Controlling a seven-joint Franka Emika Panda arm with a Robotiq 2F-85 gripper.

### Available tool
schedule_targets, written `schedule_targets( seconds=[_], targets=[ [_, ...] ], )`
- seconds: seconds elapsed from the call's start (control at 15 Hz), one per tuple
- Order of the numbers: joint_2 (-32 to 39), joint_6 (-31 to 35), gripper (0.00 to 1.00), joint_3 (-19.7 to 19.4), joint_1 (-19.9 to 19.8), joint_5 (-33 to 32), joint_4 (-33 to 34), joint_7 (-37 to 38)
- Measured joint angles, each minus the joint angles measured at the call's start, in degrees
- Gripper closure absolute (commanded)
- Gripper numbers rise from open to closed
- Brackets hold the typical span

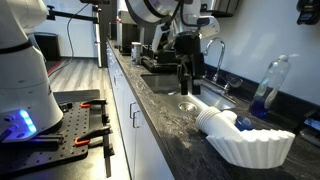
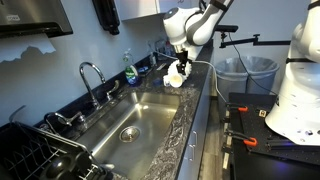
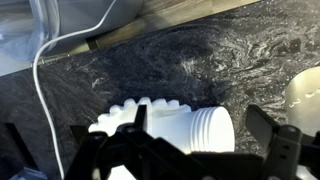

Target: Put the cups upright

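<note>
The cups (image 3: pixel 190 130), a nested white stack, lie on their side on the dark marbled countertop, their closed end against the white fluted paper bowl (image 3: pixel 125 118). They also show in an exterior view (image 1: pixel 214 118) beside the bowl (image 1: pixel 255 147). My gripper (image 3: pixel 200 130) hangs just above the stack, open, with both fingers higher than the cups and not touching them. In both exterior views the gripper (image 1: pixel 186 84) (image 2: pixel 177 72) points down over the counter beside the sink.
A clear bottle with blue liquid (image 1: pixel 268 85) stands by the wall behind the bowl. The steel sink (image 2: pixel 135 118) and its faucet (image 2: pixel 90 75) lie along the counter. A white cable (image 3: pixel 45 70) runs over the counter near the wall.
</note>
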Motion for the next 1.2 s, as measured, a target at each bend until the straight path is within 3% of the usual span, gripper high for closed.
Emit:
schedule_targets(
  seconds=[0.4,1.2],
  targets=[
    [4.5,0.0,0.00,0.0,1.8,-9.7,2.9,9.5],
    [17.4,-3.5,0.00,-2.5,4.7,-13.8,14.5,12.0]
  ],
)
